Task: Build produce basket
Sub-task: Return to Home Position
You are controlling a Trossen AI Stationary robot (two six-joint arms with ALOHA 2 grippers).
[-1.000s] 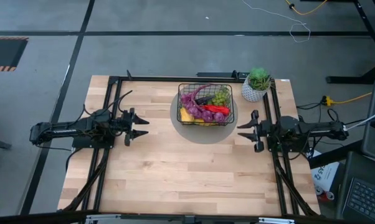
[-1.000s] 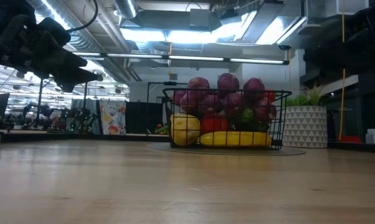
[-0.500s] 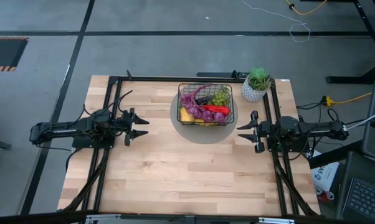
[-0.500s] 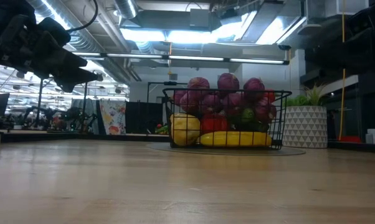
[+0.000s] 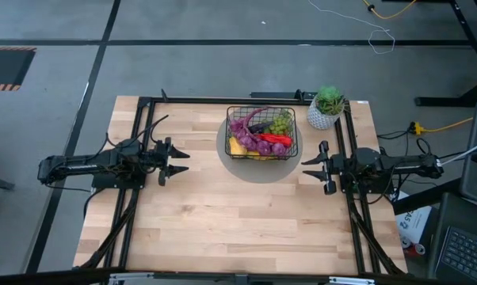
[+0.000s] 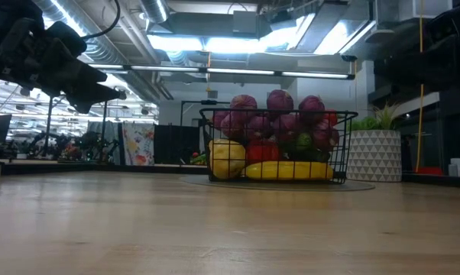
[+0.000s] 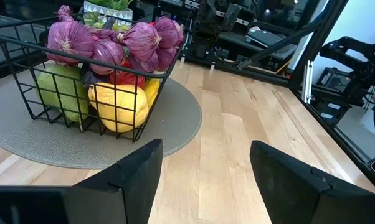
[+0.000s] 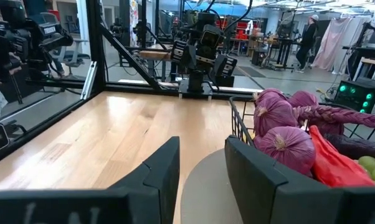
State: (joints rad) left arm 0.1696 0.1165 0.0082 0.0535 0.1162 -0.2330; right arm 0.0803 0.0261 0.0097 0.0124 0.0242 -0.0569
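The black wire basket (image 5: pixel 261 132) stands on a grey round mat (image 5: pixel 240 168) at the table's far middle, filled with produce: purple pieces (image 7: pixel 132 43), a yellow piece (image 7: pixel 118 107), a green piece (image 7: pixel 58 92), a red chili (image 8: pixel 327 163) and a banana (image 6: pixel 289 170). My left gripper (image 5: pixel 181 161) hovers open left of the basket, above the table. My right gripper (image 5: pixel 307 167) hovers open right of the basket. Both are empty.
A green plant in a white speckled pot (image 5: pixel 326 108) stands at the far right, beside the basket. Black frame rails (image 5: pixel 139 127) run along the table's left, far and right sides. Bare wood (image 5: pixel 238 222) lies between the arms and toward the near edge.
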